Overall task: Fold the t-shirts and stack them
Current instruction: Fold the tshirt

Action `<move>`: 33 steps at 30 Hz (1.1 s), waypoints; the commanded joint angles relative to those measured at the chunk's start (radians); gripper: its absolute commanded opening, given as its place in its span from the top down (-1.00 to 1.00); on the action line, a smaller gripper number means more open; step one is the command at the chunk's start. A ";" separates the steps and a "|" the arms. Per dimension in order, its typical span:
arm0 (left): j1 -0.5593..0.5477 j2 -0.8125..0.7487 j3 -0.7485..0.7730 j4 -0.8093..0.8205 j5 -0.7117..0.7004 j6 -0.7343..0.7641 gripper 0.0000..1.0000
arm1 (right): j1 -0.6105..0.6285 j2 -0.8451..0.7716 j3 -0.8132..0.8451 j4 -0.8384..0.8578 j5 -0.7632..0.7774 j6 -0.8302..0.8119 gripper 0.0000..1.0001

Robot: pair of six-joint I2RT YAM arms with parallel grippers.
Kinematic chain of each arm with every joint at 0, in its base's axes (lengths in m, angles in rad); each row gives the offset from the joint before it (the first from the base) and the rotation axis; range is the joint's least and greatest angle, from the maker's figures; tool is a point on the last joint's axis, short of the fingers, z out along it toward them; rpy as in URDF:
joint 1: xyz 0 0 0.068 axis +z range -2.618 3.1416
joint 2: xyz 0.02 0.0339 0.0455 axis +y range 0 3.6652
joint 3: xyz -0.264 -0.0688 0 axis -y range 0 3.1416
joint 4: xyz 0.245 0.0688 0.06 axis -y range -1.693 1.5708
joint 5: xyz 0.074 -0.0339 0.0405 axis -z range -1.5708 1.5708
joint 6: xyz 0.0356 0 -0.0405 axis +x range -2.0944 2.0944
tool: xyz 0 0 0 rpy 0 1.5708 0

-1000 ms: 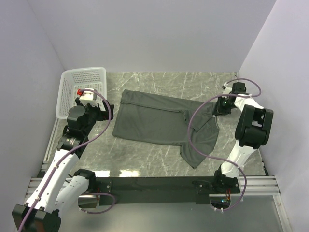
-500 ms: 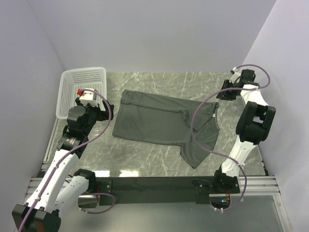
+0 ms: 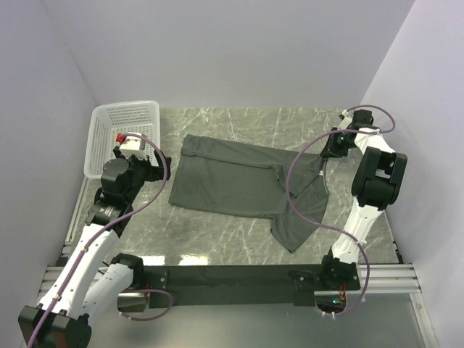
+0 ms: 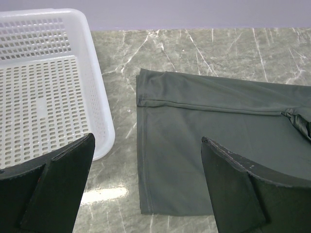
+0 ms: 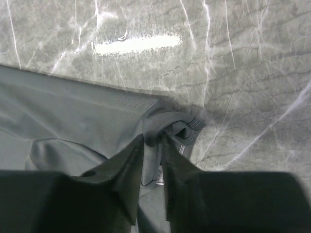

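The t-shirt [image 3: 232, 181] lies spread mid-frame on the worktop [image 3: 217, 239]. The right end effector [image 5: 151, 145] pinches its bunched right edge; the left end effector [image 4: 146, 141] hangs wide open. This looks like the first fold, but the next move is to let go of that edge and draw back.

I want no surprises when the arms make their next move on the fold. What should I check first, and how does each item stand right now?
1. Right tool gripping the t-shirt: ok, fabric is bunched in its grip.
2. Left tool open and empty: ok.
3. T-shirt lying flat: not ok, its right end is rumpled.
4. Basket apart from the shirt: ok.
5. Right arm's cable free of the fabric: cannot tell; it loops over the shirt in the top view.
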 commanded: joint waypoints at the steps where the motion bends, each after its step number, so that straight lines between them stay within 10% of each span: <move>1: -0.001 0.002 0.014 0.029 0.015 -0.012 -0.91 | 0.007 0.007 0.040 0.004 0.025 0.013 0.49; 6: -0.001 -0.001 0.013 0.027 0.015 -0.012 -0.91 | 0.006 -0.036 0.002 0.009 0.046 0.001 1.00; 12: -0.001 -0.001 0.016 0.029 0.015 -0.013 -0.91 | 0.004 -0.105 -0.118 0.055 0.123 -0.027 1.00; 26: -0.001 0.010 0.014 0.030 0.043 -0.018 -0.91 | -0.003 -0.199 -0.127 0.095 0.182 -0.047 0.40; 33: 0.000 0.097 0.036 0.023 0.178 -0.049 -0.88 | -0.003 -0.234 -0.125 0.061 -0.033 -0.195 0.17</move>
